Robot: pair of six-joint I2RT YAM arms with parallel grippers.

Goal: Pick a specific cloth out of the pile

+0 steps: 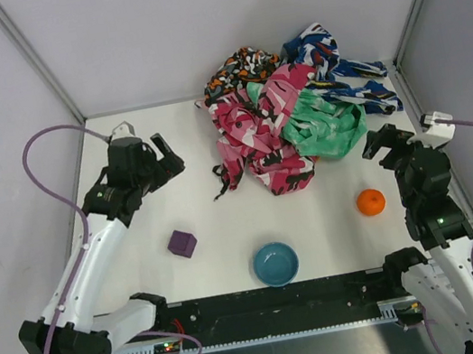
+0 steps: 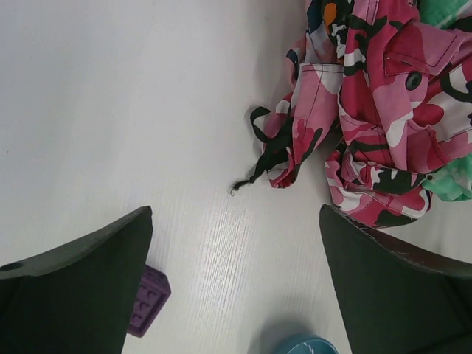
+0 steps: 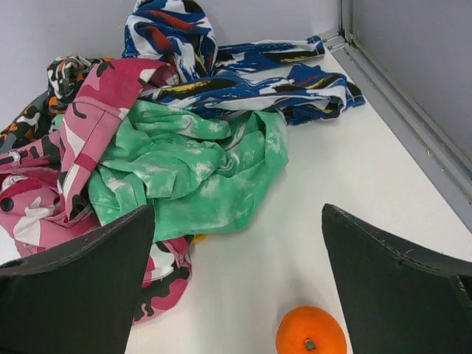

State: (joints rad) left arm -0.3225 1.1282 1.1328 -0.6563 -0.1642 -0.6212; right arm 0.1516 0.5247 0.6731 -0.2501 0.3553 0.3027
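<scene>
Table [image 1: 194, 198] white, walled on three sides. The pile [image 1: 285, 113] sits at the far right, toward the back corner: pink camouflage cloth [image 1: 257, 137] sprawled on its left and front, green cloth [image 1: 326, 124] bunched on the right, blue-and-white cloth [image 1: 330, 55] trailing off toward the right wall, black cloth with orange and white print [image 1: 240, 68] at the back left. The cloth [image 3: 197, 238] shows only in the right wrist view, as a small yellow-orange sliver peeking out under the near edge of the green cloth, just beside a fold of pink camouflage; the rest of it is buried. Left tool [image 1: 169, 157] hangs above bare table left of the pile, jaws spread wide, nothing between them, pointing toward the pink camouflage edge and its loose dark string. Right tool [image 1: 386, 149] hangs near the right wall, just in front of the green cloth, jaws likewise wide apart and empty, clear of the fabric. Orange ball [image 1: 370, 202] lies on the table near the right tool, apart from the pile. Purple block [image 1: 181, 243] sits at near left; blue bowl [image 1: 276, 264] stands at the near edge between the two arms.
</scene>
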